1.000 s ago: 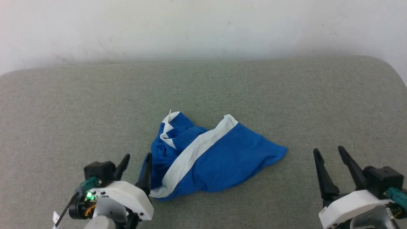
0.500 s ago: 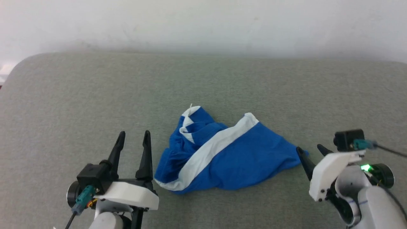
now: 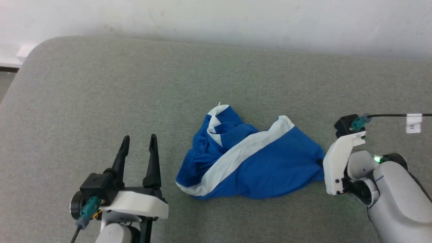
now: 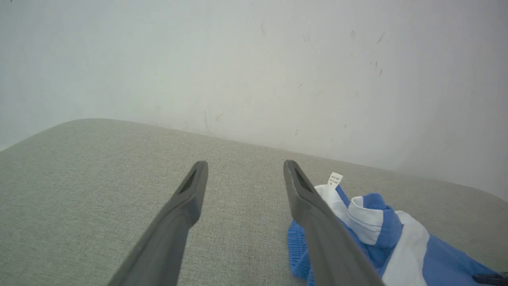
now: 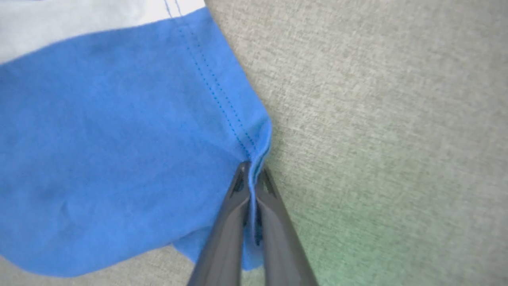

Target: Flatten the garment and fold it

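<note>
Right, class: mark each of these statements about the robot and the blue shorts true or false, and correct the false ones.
1. The right gripper is shut on the shorts. True.
2. Both grippers hold the shorts. False: the left gripper is open, apart from them.
3. The shorts lie flat. False: they are crumpled and bunched.
4. A white label sticks up from the shorts. True.
5. The shorts lie on bare wood. False: on grey cloth.
</note>
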